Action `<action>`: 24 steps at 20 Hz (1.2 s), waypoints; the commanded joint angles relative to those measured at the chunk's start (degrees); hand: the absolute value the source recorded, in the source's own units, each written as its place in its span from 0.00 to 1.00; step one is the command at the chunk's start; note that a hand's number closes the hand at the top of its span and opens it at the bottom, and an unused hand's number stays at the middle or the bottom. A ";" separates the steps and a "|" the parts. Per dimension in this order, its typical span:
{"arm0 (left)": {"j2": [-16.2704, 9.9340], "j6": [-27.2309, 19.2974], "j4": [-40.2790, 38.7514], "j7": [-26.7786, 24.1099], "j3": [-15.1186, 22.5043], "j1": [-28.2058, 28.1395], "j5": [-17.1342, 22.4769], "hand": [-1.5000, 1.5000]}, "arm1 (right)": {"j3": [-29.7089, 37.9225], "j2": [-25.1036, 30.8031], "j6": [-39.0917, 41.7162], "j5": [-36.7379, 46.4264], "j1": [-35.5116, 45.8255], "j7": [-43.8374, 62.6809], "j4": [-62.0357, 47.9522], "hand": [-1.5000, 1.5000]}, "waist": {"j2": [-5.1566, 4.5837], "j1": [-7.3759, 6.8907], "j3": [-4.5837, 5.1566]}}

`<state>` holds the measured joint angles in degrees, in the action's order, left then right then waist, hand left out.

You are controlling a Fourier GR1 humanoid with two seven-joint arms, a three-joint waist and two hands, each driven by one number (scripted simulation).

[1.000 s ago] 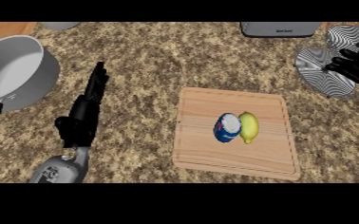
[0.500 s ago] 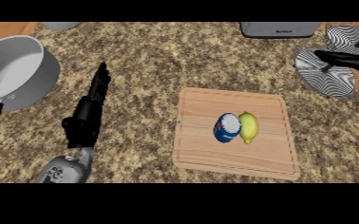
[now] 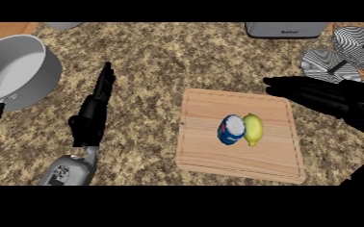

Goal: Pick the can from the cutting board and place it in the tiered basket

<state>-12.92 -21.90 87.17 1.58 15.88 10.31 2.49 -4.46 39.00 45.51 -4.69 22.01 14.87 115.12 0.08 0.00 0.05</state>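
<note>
**Can on the board, both hands open**

Speckled brown granite counter (image 3: 177, 57) fills pretty much the whole head view. Sitting on it toward 4 o'clock is a light wooden cutting board (image 3: 241, 161), and the blue and white can (image 3: 232, 129) is standing upright near the middle of that board. Right up against the can's 3 o'clock side is a yellow lemon (image 3: 252, 129); the two look like they're touching.

Right hand (image 3: 313, 95) comes in from the 3 o'clock edge, fingers stretched out straight and pointing toward 9 o'clock, over the board's top right corner. It's got nothing in it and it's clearly apart from the can, which sits off toward its 7 o'clock.

Left hand (image 3: 94, 110) is over at about 8 o'clock, well apart from the board, fingers straight and pointing up toward 12, also holding nothing.

Other stuff: a grey pot (image 3: 25, 72) at the 9 to 10 o'clock edge, a grey box-shaped thing (image 3: 286, 29) cut off at the top around 1 o'clock, and the zebra-striped tiered basket (image 3: 328, 62) at 2 o'clock, just past the right hand.
</note>
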 commanded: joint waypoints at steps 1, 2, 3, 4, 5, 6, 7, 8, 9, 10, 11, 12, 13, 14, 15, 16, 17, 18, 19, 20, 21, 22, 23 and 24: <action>0.85 0.22 2.35 1.26 0.00 -1.58 -1.85 0.50 | 0.53 -0.22 3.29 -0.31 0.84 4.33 3.52 0.00 | 0.01 -0.06 -0.03; 3.09 0.83 -3.73 -1.83 -1.61 1.74 -1.13 0.50 | -3.02 -4.25 0.83 1.48 2.97 7.41 3.18 0.00 | -0.08 -0.03 -0.01; 1.28 2.15 -0.10 -2.31 -1.81 -1.10 -0.66 0.50 | -2.44 -2.54 3.15 2.68 0.35 6.38 3.48 0.00 | -0.04 -0.08 -0.02; 0.39 2.63 1.79 0.96 -2.05 -1.32 -0.48 0.50 | -4.32 -4.07 2.66 5.48 -0.89 6.33 3.14 0.00 | -0.04 -0.18 -0.04; -0.96 4.62 2.81 -1.59 -2.88 -3.97 0.64 0.50 | -1.76 -1.78 5.46 3.37 -1.97 5.34 3.75 0.00 | -0.01 -0.12 -0.03; 2.22 1.14 -0.27 -0.64 -1.50 -0.75 -2.75 0.50 | -0.77 -1.28 6.82 1.23 0.53 7.93 1.90 0.00 | -0.05 0.00 -0.02; 2.64 0.83 1.21 0.82 -0.51 -0.39 -3.35 0.50 | -7.20 -5.38 3.78 6.33 0.56 10.84 3.45 0.00 | -0.05 -0.20 -0.02; 1.40 4.04 -2.64 -5.65 -4.24 -2.29 -0.01 0.50 | -4.18 -3.18 5.77 4.13 -3.07 10.83 6.77 0.00 | -0.03 0.19 -0.01; 2.61 2.41 -1.15 -3.63 -1.94 -2.64 -2.34 0.50 | -7.49 -5.38 4.46 6.05 -1.93 14.36 6.92 0.00 | -0.02 0.00 -0.01; 3.37 1.83 -3.29 -2.56 -2.92 -0.21 -2.88 0.50 | -1.69 -1.80 8.85 3.05 -1.09 10.58 3.57 0.00 | -0.07 0.12 -0.03; 1.72 3.58 -0.06 -1.16 -3.74 -1.80 -1.93 0.50 | -4.10 -3.75 7.13 4.44 -4.48 14.05 9.44 0.00 | 0.02 0.15 -0.03; 3.06 2.54 0.82 -0.79 -2.61 -1.75 -3.55 0.50 | -5.42 -5.70 6.69 8.52 -4.97 12.19 7.70 0.00 | -0.03 0.00 -0.05; 3.26 2.88 -0.05 -1.02 -2.68 -1.26 -3.70 0.50 | -3.01 -3.73 9.76 7.76 -1.43 9.07 2.43 0.00 | -0.09 -0.16 -0.05; 5.45 1.59 0.45 0.24 -1.52 -1.07 -4.27 0.50 | -6.06 -6.32 7.10 12.90 -5.57 8.93 6.58 0.00 | -0.06 -0.01 -0.06; 2.01 5.91 -2.82 -2.21 -5.53 0.06 -1.88 0.50 | -3.79 -4.93 9.03 9.94 -4.29 10.84 6.07 0.00 | -0.08 0.07 -0.03; 3.00 2.77 2.19 0.65 -3.15 -2.25 -4.54 0.50 | -4.14 -5.22 9.86 8.35 1.84 13.19 2.57 0.00 | -0.05 -0.38 -0.02; 3.16 3.31 2.47 3.03 -3.66 -0.73 -4.16 0.50 | -7.41 -7.38 7.47 13.38 -3.26 13.14 8.29 0.00 | -0.02 -0.09 -0.05; 1.69 4.32 2.64 3.66 -4.74 0.48 -4.74 0.50 | -6.26 -7.24 7.79 15.48 -3.20 10.45 6.62 0.00 | -0.05 -0.11 -0.06; 1.53 4.86 7.20 3.62 -3.81 -4.28 -3.51 0.50 | -5.25 -5.33 9.13 13.69 -4.59 12.89 9.33 0.00 | 0.06 -0.15 -0.05; 3.34 3.28 3.71 4.44 -4.16 0.18 -5.18 0.50 | -2.58 -3.71 9.30 19.76 -5.89 1.78 5.03 0.00 | -0.11 -0.05 -0.10; 3.07 3.89 7.20 3.65 -3.46 -4.75 -4.67 0.50 | -6.12 -5.75 7.56 23.42 -8.35 2.81 7.54 0.00 | -0.05 -0.19 -0.09; 4.03 4.79 3.29 -1.67 -3.02 -5.47 -4.65 0.50 | -6.95 -5.82 7.25 26.19 -4.74 -0.10 2.34 0.00 | -0.16 -0.40 -0.08; 5.04 4.51 2.25 1.17 -3.88 -2.14 -5.52 0.50 | -5.44 -7.77 10.34 21.10 -1.41 5.82 3.43 0.00 | -0.09 -0.16 -0.04; 6.02 2.64 2.83 2.01 -3.10 -1.94 -6.77 0.50 | -5.18 -4.20 7.57 28.04 -7.67 -3.75 4.53 0.00 | -0.11 -0.02 -0.09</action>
<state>-8.92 -18.15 90.37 3.14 12.38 7.82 -2.50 -9.87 33.44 53.24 15.92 17.17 18.62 120.09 0.00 -0.15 -0.01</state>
